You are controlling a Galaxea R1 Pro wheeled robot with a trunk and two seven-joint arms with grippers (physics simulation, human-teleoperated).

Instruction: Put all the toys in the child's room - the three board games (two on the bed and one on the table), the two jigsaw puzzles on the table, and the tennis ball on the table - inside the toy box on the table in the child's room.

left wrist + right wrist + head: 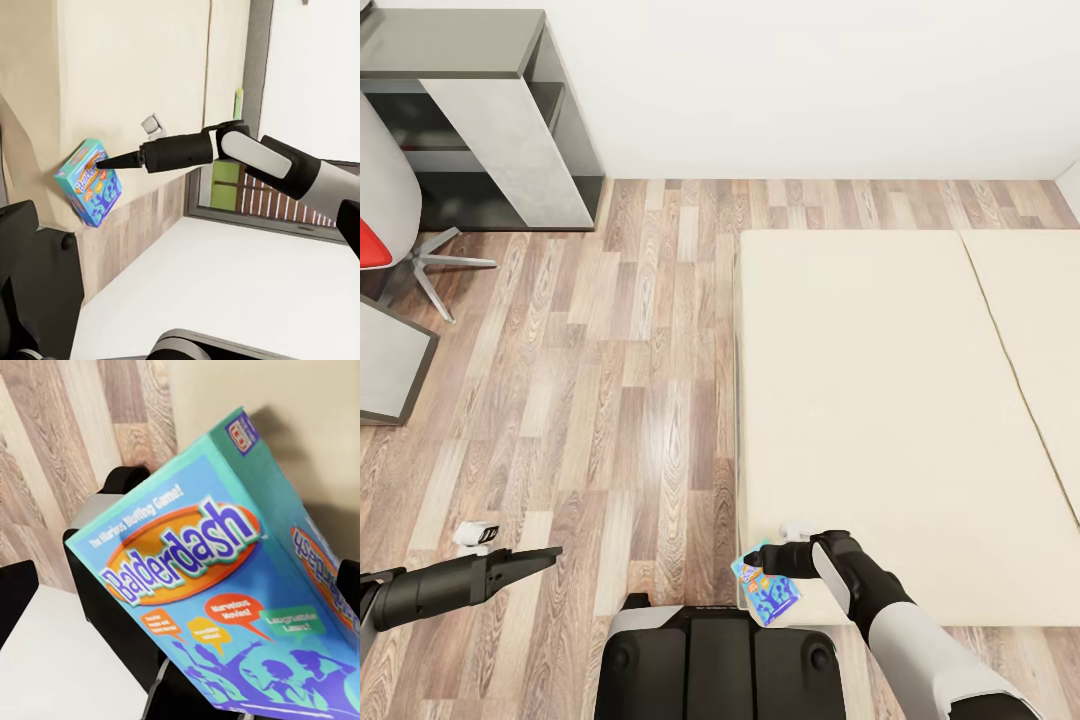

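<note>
Nearest the head camera, the robot's dark base sits at the bottom edge, cut off by the frame. Just above it, the right gripper is open at a blue board game at the near corner of the bed. From the left wrist camera the game lies on top of the mattress with the right gripper at its top edge. Up close in the right wrist camera, the lid reads "Balderdash"; the fingers are wide apart on either side of the box.

The left gripper reaches out low over the floor, well apart from the game; its fingers are wide apart. The small white object beside it is part of its own wrist mount.

Farther off, the beige mattress lies bare. At the far left, a chair with a red seat and a grey shelf unit stand against the white wall, both cut off.
</note>
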